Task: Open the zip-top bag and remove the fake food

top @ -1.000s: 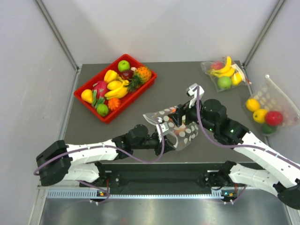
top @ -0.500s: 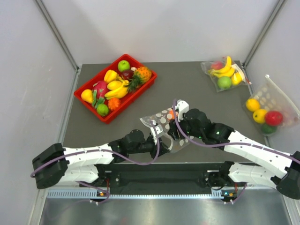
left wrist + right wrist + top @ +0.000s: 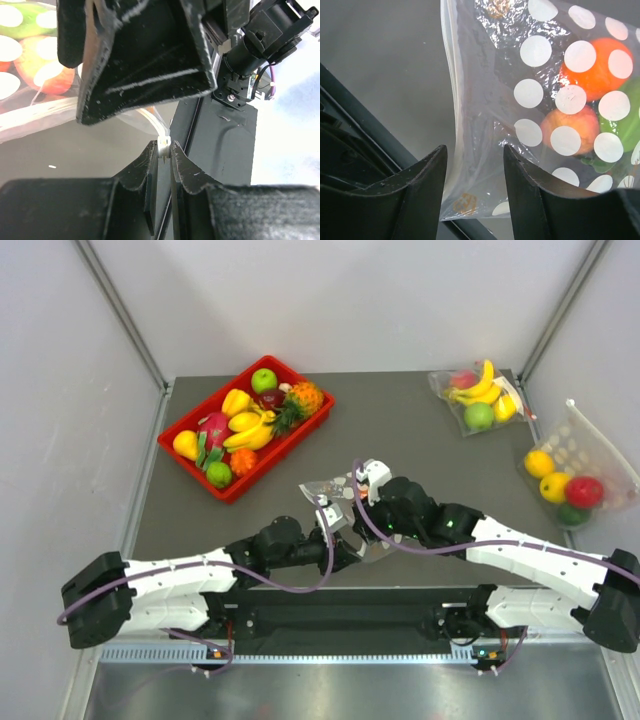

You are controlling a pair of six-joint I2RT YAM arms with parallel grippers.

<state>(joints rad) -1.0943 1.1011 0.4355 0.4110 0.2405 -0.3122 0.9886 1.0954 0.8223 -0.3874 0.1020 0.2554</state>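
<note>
Soft, even light bathes the table point(image 3: 400, 430); glare flecks the zip-top bag point(image 3: 490, 75); left wrist view's right edge blows white.

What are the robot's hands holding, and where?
The left gripper pinches the bag by a small white bit at its zip edge. The right gripper holds nothing yet; its open jaws straddle the bag's edge.

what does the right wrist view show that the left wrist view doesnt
Only the right wrist view: the right pincer open astride the zip edge of the bag, with the orange fruit in plain sight through the dots. Only the left wrist view: the left pincer shut on a small white tab at the bag's edge. Both: the dotted bag with the peach and green fruit inside.
</note>
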